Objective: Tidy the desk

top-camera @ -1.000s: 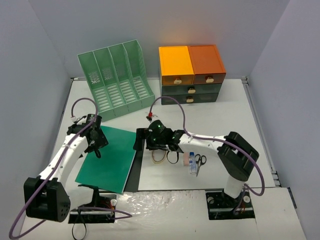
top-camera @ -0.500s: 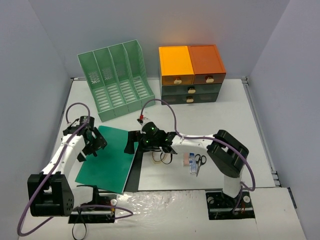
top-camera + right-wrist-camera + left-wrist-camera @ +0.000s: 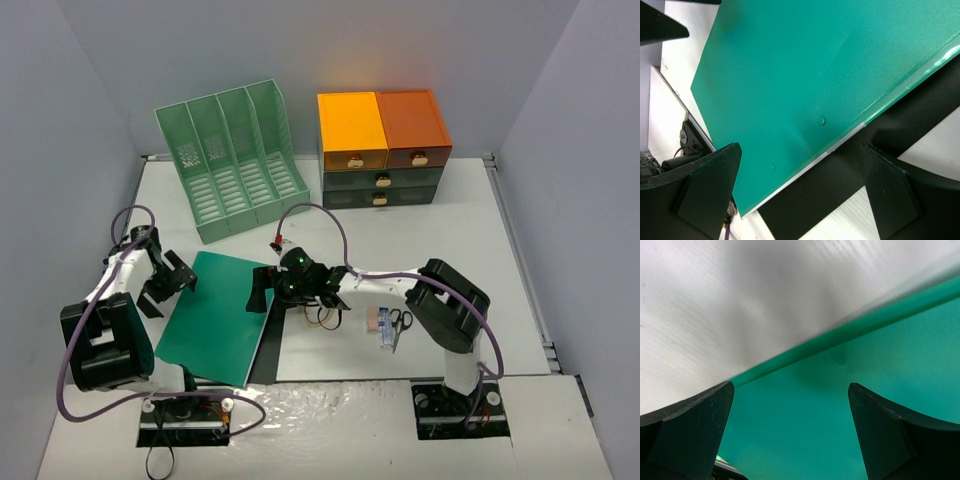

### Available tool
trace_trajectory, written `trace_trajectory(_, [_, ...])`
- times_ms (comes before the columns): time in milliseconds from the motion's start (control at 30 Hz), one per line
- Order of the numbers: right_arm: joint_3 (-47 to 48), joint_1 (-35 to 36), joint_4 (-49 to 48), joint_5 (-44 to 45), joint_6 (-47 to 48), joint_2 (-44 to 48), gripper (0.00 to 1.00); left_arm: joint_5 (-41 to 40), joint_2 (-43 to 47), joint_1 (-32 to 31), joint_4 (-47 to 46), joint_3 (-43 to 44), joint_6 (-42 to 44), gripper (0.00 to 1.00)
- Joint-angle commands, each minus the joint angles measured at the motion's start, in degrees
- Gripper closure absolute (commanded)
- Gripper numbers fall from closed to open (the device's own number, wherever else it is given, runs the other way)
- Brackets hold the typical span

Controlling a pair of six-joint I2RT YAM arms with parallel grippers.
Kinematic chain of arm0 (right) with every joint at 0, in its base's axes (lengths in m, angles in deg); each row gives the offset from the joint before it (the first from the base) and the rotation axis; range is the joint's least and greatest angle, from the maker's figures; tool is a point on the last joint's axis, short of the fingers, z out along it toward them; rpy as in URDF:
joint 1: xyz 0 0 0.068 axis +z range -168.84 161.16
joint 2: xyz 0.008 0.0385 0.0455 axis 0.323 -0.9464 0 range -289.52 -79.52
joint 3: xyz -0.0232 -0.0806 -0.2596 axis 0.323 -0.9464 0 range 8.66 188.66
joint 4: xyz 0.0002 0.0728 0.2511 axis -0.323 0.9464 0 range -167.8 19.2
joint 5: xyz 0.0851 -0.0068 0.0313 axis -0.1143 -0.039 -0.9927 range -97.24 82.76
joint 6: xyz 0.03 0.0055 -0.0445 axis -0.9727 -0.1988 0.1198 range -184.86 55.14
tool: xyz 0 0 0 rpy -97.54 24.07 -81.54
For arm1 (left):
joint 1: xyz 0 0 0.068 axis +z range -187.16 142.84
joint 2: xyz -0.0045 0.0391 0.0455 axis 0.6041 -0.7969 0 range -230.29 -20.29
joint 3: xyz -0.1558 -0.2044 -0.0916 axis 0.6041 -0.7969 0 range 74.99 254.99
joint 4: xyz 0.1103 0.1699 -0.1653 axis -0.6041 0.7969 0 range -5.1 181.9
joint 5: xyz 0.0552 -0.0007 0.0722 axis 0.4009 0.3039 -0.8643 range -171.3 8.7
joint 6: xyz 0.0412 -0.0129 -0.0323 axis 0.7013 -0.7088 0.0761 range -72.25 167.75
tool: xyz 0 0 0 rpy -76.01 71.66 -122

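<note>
Flat green plastic folder (image 3: 215, 315) near matte white desk's (image 3: 450, 220) left edge; left gripper (image 3: 791, 392), right gripper (image 3: 801, 152) both spread, flanking it.

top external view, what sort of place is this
Probably a robot test cell staged as an office: white desk inside plain panels, green file rack, drawer cabinet.

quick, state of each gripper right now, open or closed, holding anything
left gripper: open, holding nothing, at the edge of the green folder
right gripper: open, holding nothing, over the same folder's opposite edge
</note>
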Motion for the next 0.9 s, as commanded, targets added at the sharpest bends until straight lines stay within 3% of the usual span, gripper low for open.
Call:
trace_trajectory(0, [2.3,0.4,-3.1,-0.7,-0.1,0.4,0.0,3.5,-3.3,2.5,-2.1,4.5,3.0,0.03])
trace_trajectory(567, [3.1,0.4,-4.0,-2.6,-0.2,-1.8,0.0,11.4,-13.9,4.5,-7.3,2.3,3.3,0.03])
trace_trajectory(867, [1.3,-0.1,-12.4,-5.4,-4.3,-6.2,0.0,12.3,-15.9,4.3,-7.0,1.9,3.6,0.03])
